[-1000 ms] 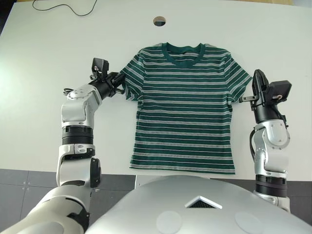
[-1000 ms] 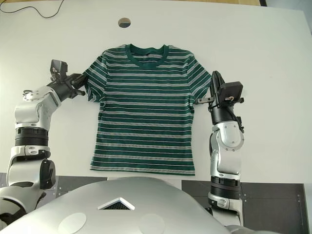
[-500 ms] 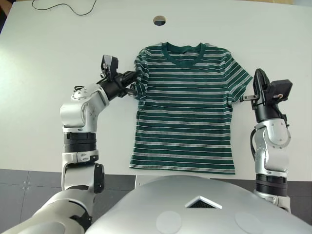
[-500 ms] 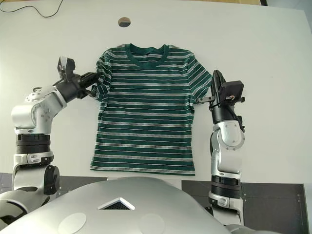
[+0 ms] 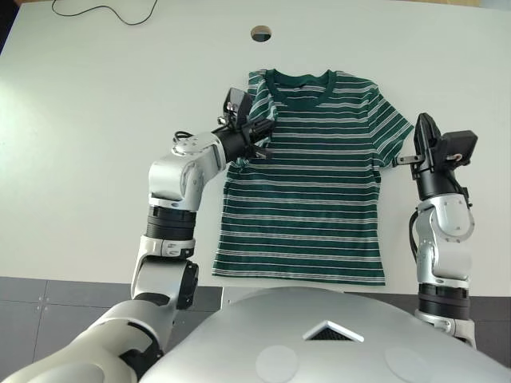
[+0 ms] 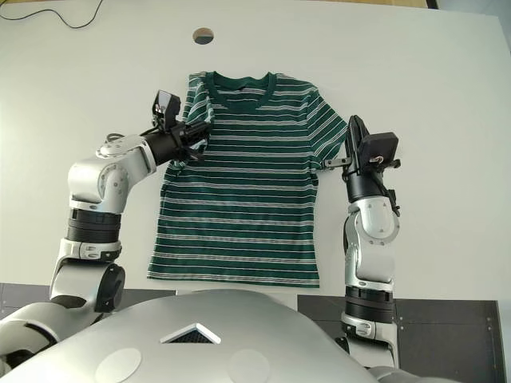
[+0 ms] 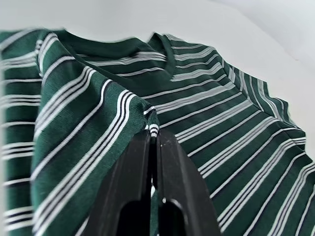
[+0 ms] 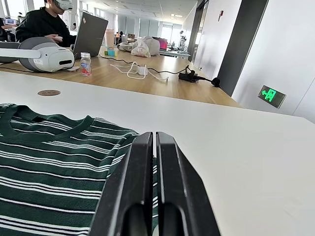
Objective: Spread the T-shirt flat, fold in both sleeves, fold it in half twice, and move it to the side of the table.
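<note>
One sleeve hem (image 7: 150, 117) is pinched in the left fingers (image 7: 133, 189), over the shirt (image 5: 307, 191); right fingers (image 8: 132, 191) sit pressed together, empty. Limp, light cloth: hems and corners likely grip best.

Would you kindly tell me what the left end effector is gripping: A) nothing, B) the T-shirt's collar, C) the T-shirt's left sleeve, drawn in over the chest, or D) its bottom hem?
C: the left end effector is shut on the edge of the sleeve, which is drawn in over the chest of the T-shirt.
</note>
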You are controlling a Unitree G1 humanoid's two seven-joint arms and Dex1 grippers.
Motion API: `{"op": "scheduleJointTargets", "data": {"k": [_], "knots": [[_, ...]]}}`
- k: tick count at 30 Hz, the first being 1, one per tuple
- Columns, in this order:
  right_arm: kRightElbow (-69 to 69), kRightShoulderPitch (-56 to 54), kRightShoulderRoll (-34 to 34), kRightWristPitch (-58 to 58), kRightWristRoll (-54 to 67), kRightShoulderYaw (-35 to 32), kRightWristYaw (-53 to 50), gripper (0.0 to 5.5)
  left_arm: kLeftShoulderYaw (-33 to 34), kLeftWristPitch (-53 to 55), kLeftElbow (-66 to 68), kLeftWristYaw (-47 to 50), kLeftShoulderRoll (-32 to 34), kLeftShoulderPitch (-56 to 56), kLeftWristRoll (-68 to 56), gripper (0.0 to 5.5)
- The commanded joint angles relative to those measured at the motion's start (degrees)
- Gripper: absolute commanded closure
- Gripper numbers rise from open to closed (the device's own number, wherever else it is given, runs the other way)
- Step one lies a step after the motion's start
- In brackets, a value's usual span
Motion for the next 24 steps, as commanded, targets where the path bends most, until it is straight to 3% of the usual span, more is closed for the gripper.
{"op": "scheduleJointTargets", "data": {"k": [1, 3, 7, 17, 24], "knots": [[-0.27, -1.01, -0.44, 0.26, -0.2, -0.55, -0.11, 5.4, -1.48, -2.06, 3.18, 0.66, -1.83, -1.36, 1.76, 5.38], [-0.07, -1.55, -0.68, 0.6, -0.08, -0.83, -0.1, 5.4, -1.62, -3.05, 4.79, 0.76, -2.49, -1.51, 2.35, 5.38], [0.79, -2.91, -1.24, 2.26, 0.81, -0.98, 0.82, 5.4, -1.95, -4.84, 7.15, 0.38, -3.29, -1.6, 3.34, 4.73], [6.59, -9.64, -5.41, 17.37, 5.65, -3.5, 3.9, 3.67, 0.78, -6.16, 0.74, -0.53, -3.18, 0.74, 1.45, 3.17], [9.8, -12.08, -8.68, 21.35, 3.35, -2.05, 5.22, 2.57, 4.91, -4.76, -13.19, -0.27, -3.36, 2.82, -4.79, 3.13]]}}
